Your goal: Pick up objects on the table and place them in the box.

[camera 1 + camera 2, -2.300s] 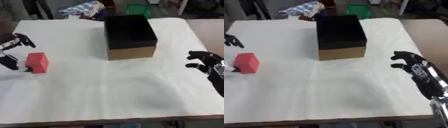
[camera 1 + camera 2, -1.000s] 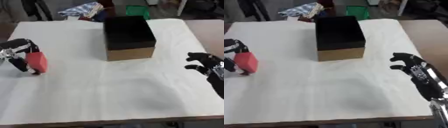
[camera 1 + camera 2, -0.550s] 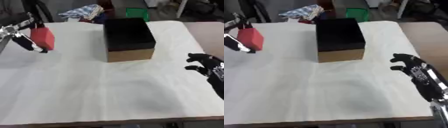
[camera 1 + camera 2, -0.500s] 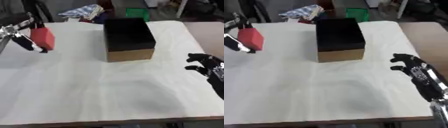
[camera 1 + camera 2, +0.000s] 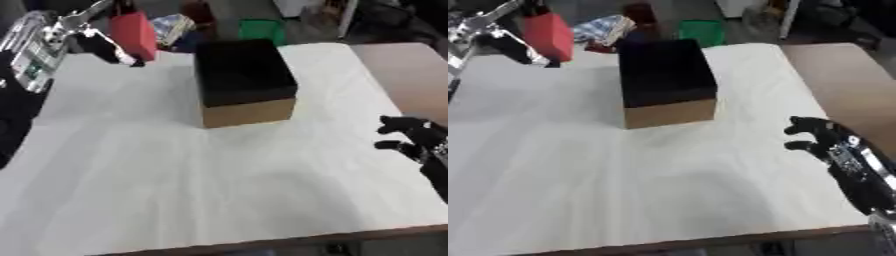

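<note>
The left hand (image 5: 87,37) is closed around the red block (image 5: 134,29), which is held in the air up and to the left of the box (image 5: 245,82), clear of the table (image 5: 175,190). The block has been lifted but not yet brought over the box's open top; carrying across and release remain. No other loose object is seen on the cloth. Compared with 0.5 s ago, the block is held higher and nearer the box. The right hand (image 5: 820,140), fingers loosely curled and empty, lies right of the box, unchanged.
</note>
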`<action>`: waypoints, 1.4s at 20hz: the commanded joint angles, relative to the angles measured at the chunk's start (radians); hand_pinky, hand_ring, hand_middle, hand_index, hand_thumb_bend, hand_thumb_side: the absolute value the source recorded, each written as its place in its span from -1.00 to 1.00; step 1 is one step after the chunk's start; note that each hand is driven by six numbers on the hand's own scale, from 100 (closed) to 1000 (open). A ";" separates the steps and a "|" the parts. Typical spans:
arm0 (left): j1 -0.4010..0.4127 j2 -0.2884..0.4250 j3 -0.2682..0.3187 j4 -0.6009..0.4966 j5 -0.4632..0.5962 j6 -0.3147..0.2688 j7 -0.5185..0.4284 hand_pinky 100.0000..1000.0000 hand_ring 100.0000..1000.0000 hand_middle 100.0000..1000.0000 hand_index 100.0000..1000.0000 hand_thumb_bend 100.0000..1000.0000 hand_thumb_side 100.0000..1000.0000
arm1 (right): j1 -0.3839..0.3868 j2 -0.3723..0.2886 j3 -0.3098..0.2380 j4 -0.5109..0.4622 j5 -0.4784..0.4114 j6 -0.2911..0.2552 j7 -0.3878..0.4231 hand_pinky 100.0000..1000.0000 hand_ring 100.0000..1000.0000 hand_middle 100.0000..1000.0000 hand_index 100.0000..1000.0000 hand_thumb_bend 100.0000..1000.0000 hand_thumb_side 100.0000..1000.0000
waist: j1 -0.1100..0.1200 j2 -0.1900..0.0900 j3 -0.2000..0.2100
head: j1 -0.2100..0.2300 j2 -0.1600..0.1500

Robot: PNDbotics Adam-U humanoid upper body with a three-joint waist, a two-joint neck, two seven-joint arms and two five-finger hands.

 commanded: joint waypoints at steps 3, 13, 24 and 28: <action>-0.111 -0.108 0.041 0.093 -0.080 0.058 0.082 0.06 -0.26 -0.79 -0.48 0.33 -0.87 | -0.022 -0.020 0.015 -0.013 -0.002 0.004 0.024 0.50 1.00 0.36 0.62 -1.00 0.46 | 0.002 0.001 -0.026 | 0.005 -0.030; -0.130 -0.256 0.020 0.231 -0.255 0.071 0.261 0.16 -0.11 -0.37 -0.13 0.50 -0.88 | -0.045 -0.015 0.030 -0.019 -0.008 0.006 0.043 0.50 1.00 0.36 0.62 -1.00 0.48 | 0.001 0.018 -0.059 | 0.006 -0.049; -0.098 -0.306 0.003 0.337 -0.447 0.038 0.302 0.58 0.56 0.63 0.82 0.56 -0.98 | -0.047 -0.008 0.029 -0.019 -0.008 0.006 0.045 0.50 1.00 0.36 0.62 -1.00 0.48 | -0.004 0.025 -0.063 | 0.001 -0.059; -0.091 -0.295 0.025 0.306 -0.426 0.021 0.317 0.54 0.57 0.68 0.84 0.53 -1.00 | -0.044 -0.009 0.025 -0.020 -0.008 0.005 0.042 0.50 1.00 0.37 0.62 -1.00 0.48 | -0.008 0.024 -0.048 | -0.008 -0.057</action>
